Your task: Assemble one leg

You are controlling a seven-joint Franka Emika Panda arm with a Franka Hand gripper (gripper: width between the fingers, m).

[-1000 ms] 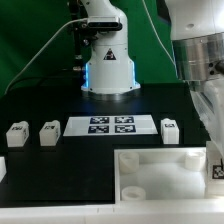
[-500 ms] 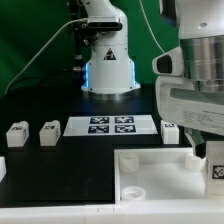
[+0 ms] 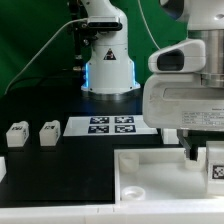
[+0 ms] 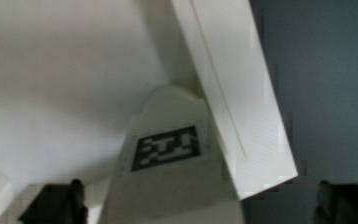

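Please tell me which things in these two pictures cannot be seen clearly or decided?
- Gripper: exterior view, the arm's housing and the right edge cover it; open or shut cannot be told.
- Wrist view: only dark finger tips show at the edge, blurred.
- Leg in the wrist view: close and blurred; it is not gripped.
- Marker board: the arm hides its right end in the exterior view.

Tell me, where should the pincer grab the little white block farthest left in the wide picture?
Probably best: grab the leg by its two long sides, coming straight down from above. It lies low and flat on the table, so its top is free, and its neighbour stands apart, leaving room beside it.
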